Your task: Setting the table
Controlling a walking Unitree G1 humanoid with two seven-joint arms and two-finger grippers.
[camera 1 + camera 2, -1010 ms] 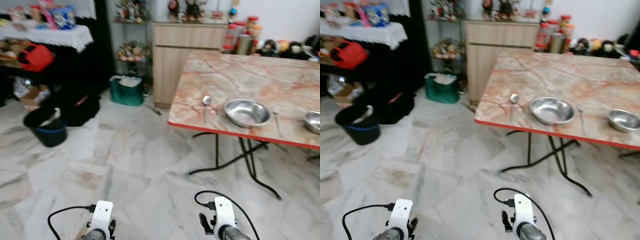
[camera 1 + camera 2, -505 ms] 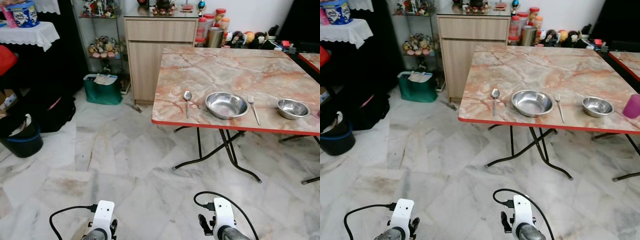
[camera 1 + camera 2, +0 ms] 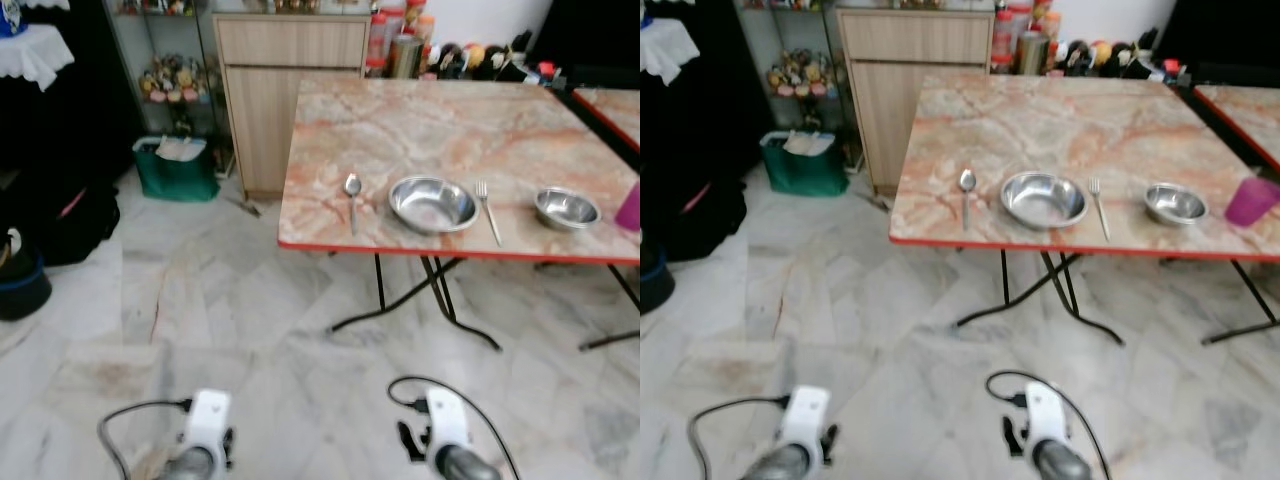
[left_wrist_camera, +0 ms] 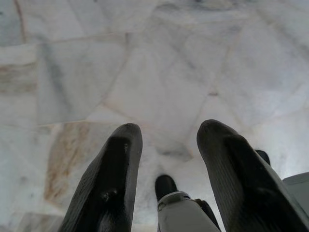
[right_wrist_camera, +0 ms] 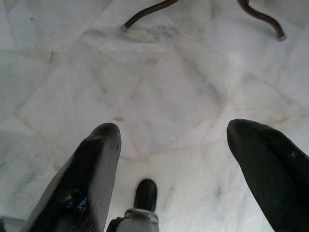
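With my left hand (image 4: 166, 159) and right hand (image 5: 174, 159) both spread, empty and low over the floor, well short of the surface (image 3: 1060, 130), a careless approach risks knocking the large bowl (image 3: 1043, 198), flanked by spoon (image 3: 966, 183) and fork (image 3: 1098, 205), off its near edge.

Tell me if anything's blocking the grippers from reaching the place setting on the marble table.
Nothing visible does. Bare marble floor lies between the open left gripper and right gripper, both low, and the table's near red edge.
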